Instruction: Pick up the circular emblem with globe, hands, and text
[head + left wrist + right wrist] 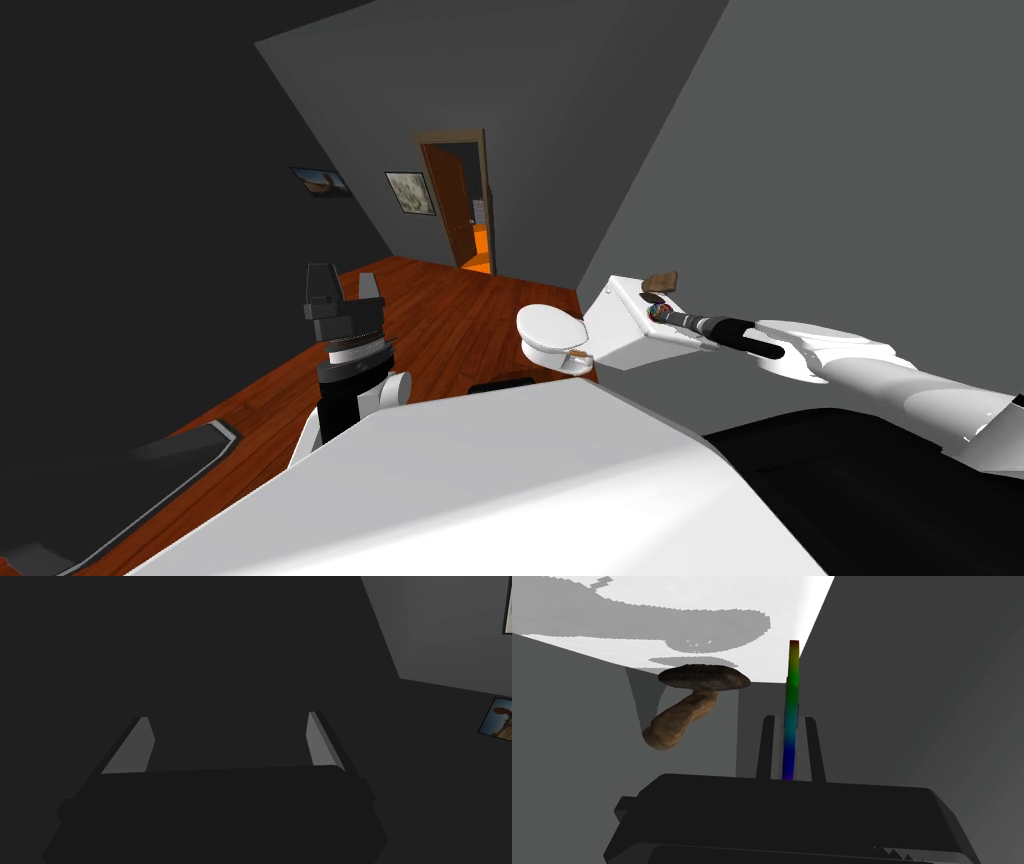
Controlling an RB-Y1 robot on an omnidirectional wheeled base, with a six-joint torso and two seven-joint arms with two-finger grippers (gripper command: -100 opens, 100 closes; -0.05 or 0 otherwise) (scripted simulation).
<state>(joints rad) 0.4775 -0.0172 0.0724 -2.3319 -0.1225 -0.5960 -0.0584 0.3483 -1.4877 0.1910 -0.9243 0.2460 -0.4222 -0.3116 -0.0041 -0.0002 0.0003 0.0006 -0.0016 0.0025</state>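
A thin disc, the emblem point(791, 701), is seen edge-on with rainbow-coloured bands, and my right gripper point(789, 718) is shut on its two faces. The head view puts that gripper point(662, 313) and the emblem point(656, 311) just over the top of a white toilet tank point(628, 335), close to the grey wall. A brown mushroom-shaped object point(692, 701) lies on the tank top point(722, 606) beside the emblem. My left gripper point(227, 718) is open and holds nothing; it is raised at my left point(343, 283), over the wooden floor.
The white toilet bowl with its lid down point(550, 330) juts out from the tank. Grey walls close in on the right and left. An open brown door point(462, 205) stands at the far end of the wooden floor point(440, 310). Two pictures point(410, 192) hang near it.
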